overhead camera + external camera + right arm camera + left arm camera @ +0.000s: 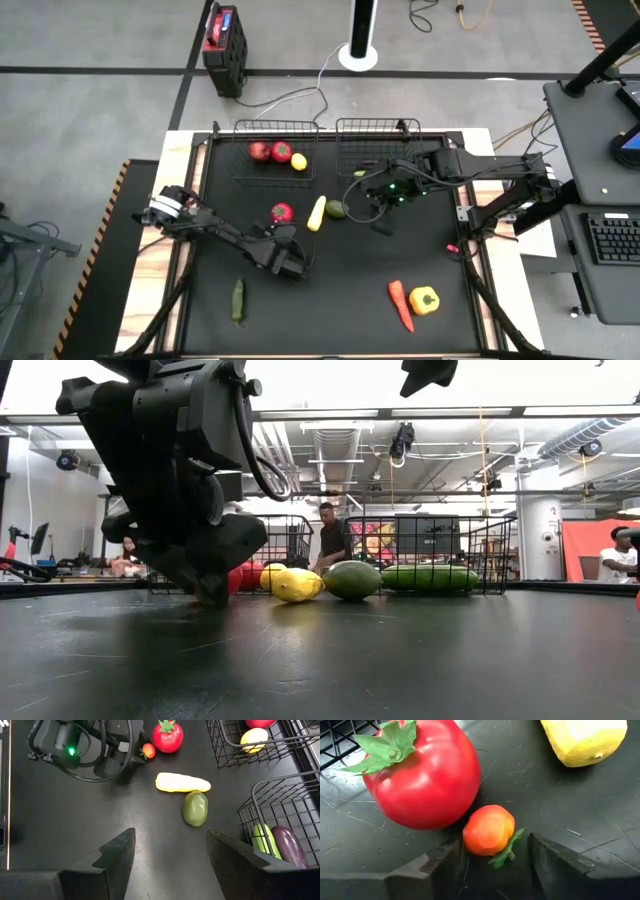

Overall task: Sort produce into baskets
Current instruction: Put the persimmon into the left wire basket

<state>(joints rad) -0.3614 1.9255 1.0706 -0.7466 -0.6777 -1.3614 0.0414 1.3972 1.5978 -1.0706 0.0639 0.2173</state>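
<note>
My left gripper (pixel 492 860) is open and low over the table (pixel 280 238). Its two fingers stand on either side of a small orange-red tomato (pixel 489 830), which lies on the mat against a big red tomato (pixel 420 775). A yellow squash (pixel 316 213) and an avocado (pixel 336 209) lie side by side on the mat. My right gripper (pixel 170 855) is open and empty, hovering above the mat near the avocado (pixel 195 808). The left basket (pixel 240 165) holds two red fruits and a lemon (pixel 299 161). The right basket (pixel 250 805) holds a cucumber (pixel 262 840) and an eggplant (pixel 287 845).
A carrot (pixel 400 305) and a yellow pepper (pixel 424 300) lie at the near right. A green vegetable (pixel 238 300) lies at the near left. A red-and-black box (pixel 224 45) stands on the floor beyond the table. People show in the room behind (pixel 332 535).
</note>
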